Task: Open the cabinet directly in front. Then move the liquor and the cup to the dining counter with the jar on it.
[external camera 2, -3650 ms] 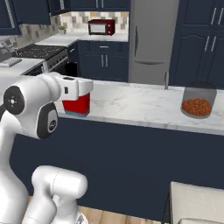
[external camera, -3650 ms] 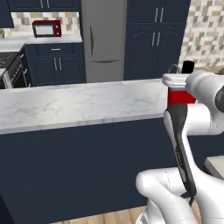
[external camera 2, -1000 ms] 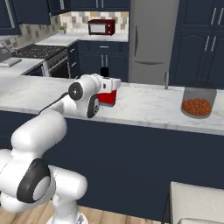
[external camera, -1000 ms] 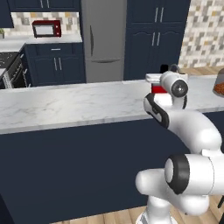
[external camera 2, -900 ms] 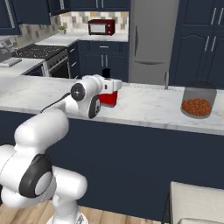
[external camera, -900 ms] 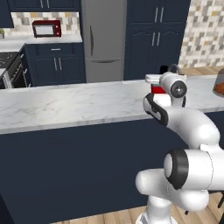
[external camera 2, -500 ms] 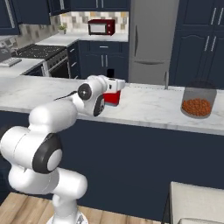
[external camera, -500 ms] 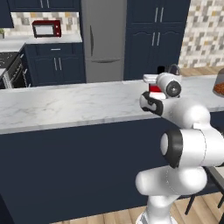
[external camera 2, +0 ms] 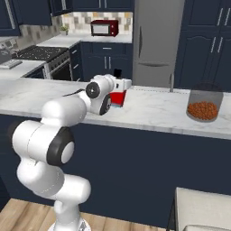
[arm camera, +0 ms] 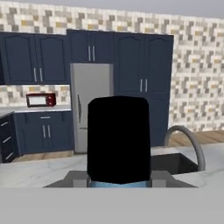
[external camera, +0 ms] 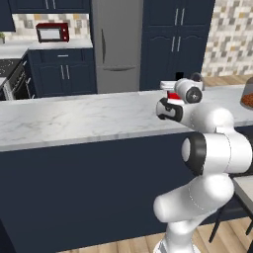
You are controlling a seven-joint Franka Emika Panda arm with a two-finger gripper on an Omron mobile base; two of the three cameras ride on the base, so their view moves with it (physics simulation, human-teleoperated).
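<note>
The dining counter [external camera: 74, 118] is a long white-grey veined marble top over a tall, plain dark navy base. The liquor [external camera 2: 118, 96] is held upright in the gripper over the marble, its red lower body visible in the right base view and its black cap [arm camera: 119, 138] close up in the hand view. The jar [external camera 2: 204, 103], with reddish-brown contents, stands on the same top well apart from the bottle. A curved faucet [arm camera: 187, 142] rises over a dark sink [arm camera: 171, 162] set into the marble.

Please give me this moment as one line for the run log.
phase: placing | hand: shut on liquor | liquor: over dining counter, contact unclear | jar: on counter, apart from liquor | cup: pending
</note>
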